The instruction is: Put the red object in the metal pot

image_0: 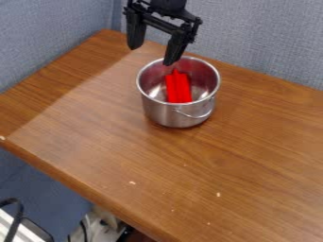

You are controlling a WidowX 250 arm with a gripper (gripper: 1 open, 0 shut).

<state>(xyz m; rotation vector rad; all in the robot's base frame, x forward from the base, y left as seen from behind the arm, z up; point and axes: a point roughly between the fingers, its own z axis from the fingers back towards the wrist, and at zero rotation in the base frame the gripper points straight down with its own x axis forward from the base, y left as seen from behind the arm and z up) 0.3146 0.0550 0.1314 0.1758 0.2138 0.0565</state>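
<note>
The red object (179, 88) lies inside the pot (177, 92) (leaning against its inner wall) on the desk (113, 132). The gripper (157, 47) hangs above the pot's far-left rim, fingers spread, holding nothing.

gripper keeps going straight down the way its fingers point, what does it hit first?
Probably the far-left rim of the metal pot, or the red object lying inside it. The gripper hangs open above the pot's back edge; from one view, depth is uncertain, so it might pass just behind the pot to the table.
</note>
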